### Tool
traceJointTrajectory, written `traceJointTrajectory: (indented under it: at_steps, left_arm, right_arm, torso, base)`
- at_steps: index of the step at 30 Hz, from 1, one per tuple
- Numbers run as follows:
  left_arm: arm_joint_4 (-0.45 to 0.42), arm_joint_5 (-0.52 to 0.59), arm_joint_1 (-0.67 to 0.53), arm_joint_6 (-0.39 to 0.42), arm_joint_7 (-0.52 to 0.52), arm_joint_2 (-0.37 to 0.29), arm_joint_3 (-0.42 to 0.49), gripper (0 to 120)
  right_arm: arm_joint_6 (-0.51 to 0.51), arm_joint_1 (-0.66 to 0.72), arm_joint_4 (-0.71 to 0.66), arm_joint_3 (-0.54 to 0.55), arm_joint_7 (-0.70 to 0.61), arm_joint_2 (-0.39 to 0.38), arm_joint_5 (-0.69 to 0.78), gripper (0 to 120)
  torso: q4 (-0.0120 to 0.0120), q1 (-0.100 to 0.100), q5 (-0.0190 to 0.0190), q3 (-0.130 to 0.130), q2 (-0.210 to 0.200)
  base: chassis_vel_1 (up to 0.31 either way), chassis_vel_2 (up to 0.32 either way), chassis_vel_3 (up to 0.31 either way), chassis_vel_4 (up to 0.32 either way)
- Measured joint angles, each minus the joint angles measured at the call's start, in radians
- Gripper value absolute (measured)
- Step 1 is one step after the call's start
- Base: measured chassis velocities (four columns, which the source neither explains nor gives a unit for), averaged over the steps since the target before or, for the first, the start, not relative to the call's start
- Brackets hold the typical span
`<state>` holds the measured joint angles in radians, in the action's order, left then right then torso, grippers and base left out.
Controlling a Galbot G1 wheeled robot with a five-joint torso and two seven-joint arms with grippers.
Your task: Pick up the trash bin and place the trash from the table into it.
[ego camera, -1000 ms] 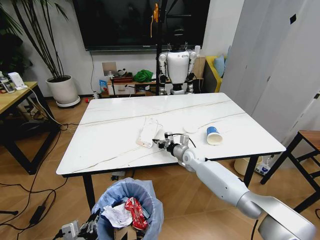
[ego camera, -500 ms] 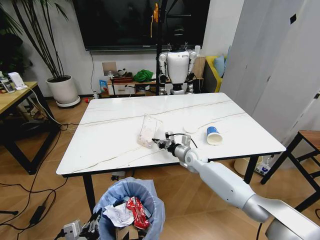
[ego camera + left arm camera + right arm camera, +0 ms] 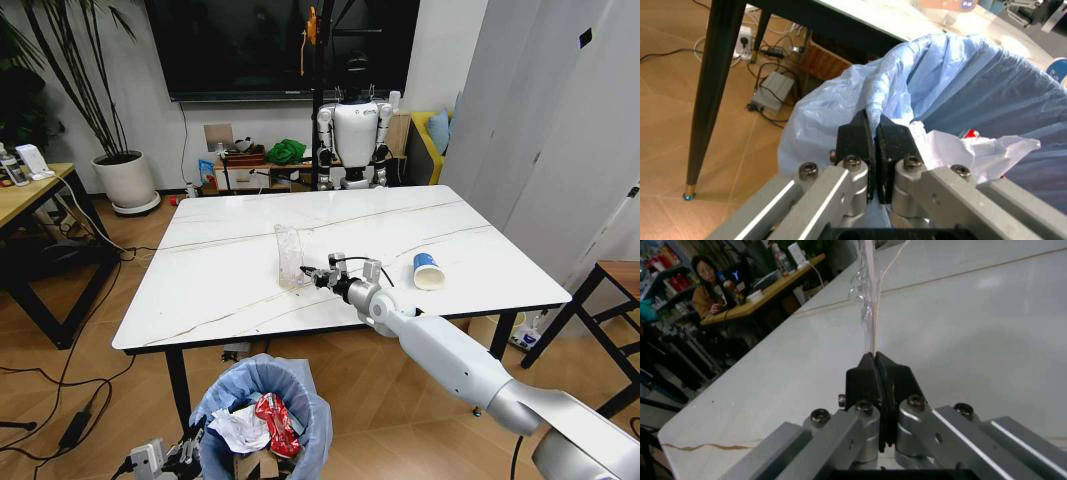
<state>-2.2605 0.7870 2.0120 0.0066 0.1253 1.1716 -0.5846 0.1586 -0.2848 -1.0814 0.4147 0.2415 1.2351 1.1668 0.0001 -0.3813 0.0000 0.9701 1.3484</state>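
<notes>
I have the left tool point(image 3: 873, 150) clenched on the rim of the trash bin point(image 3: 262, 415), pinching the light blue bag liner, and the bin hangs below the near edge of the surface point(image 3: 240, 220), toward its near-left corner. Inside it I can see crumpled white paper point(image 3: 237, 430) and a crumpled red wrapper point(image 3: 275, 420), so I judge a good part of the clearing is done.

My right tool point(image 3: 316, 279) is clamped on the lower edge of the clear plastic pack point(image 3: 288, 257), which stands upright near the middle of the surface, toward its near edge. That piece has not reached the bin yet.

Left on the surface is the blue-and-white paper cup point(image 3: 427, 271), lying on its side towards the near-right corner. So by my reckoning the pack and the cup remain.
</notes>
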Motion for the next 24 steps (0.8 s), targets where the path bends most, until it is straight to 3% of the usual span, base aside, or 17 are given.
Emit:
traceJointTrajectory:
  at_steps: [24]
  left_arm:
    - [0.018, 0.049, -0.041, -0.007, 0.052, -0.003, 0.015, 0]
  right_arm:
    - [-0.002, 0.015, -0.028, 0.010, 0.006, -0.027, 0.014, 0]
  torso:
    - [-0.0001, 0.000, 0.0001, 0.000, 0.000]
  base:
    - [0.000, 0.000, 0.000, 0.000]
